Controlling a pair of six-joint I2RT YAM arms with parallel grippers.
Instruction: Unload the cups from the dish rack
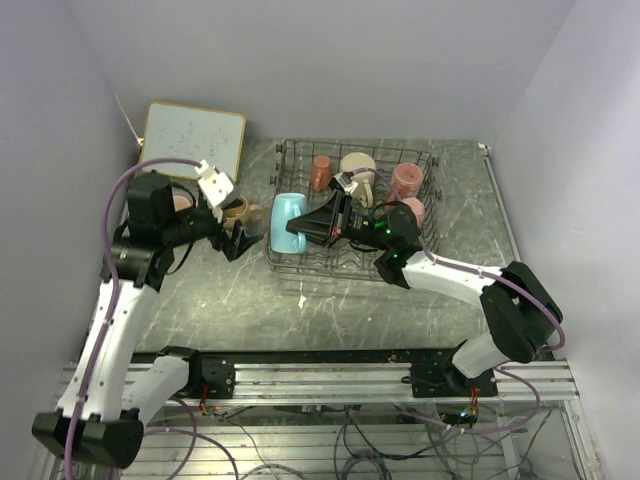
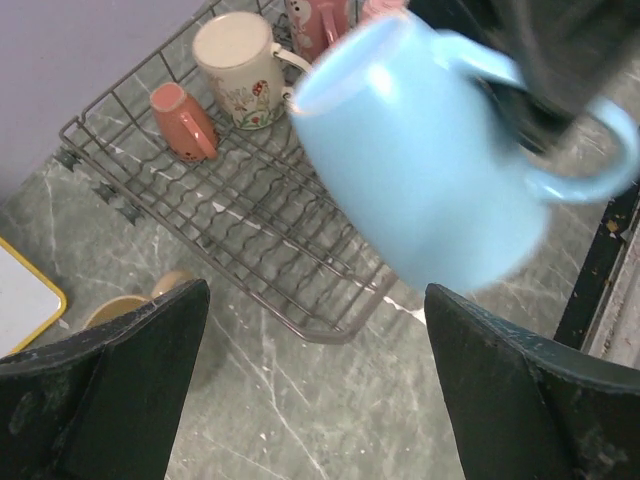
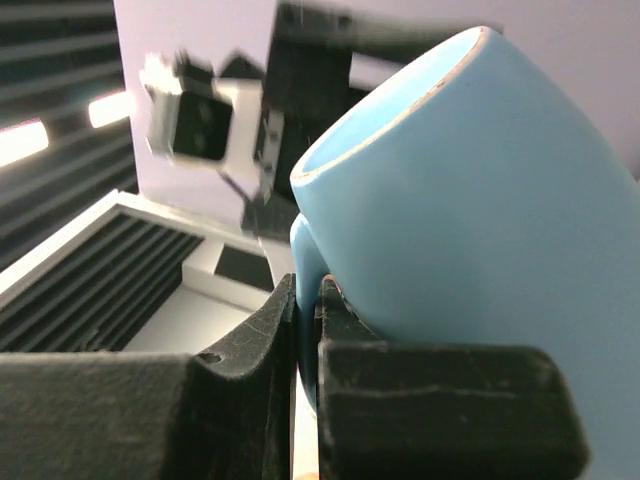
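Right gripper clamps blue mug by handle — body above jaws.

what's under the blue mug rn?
The blue mug hangs above a corner of the dish rack and the table. The spot straight beneath it is hidden by the mug itself.

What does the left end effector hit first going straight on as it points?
Probably the blue mug, just ahead of its open fingers and held by the right end effector; the dish rack lies behind. Depth is unclear.
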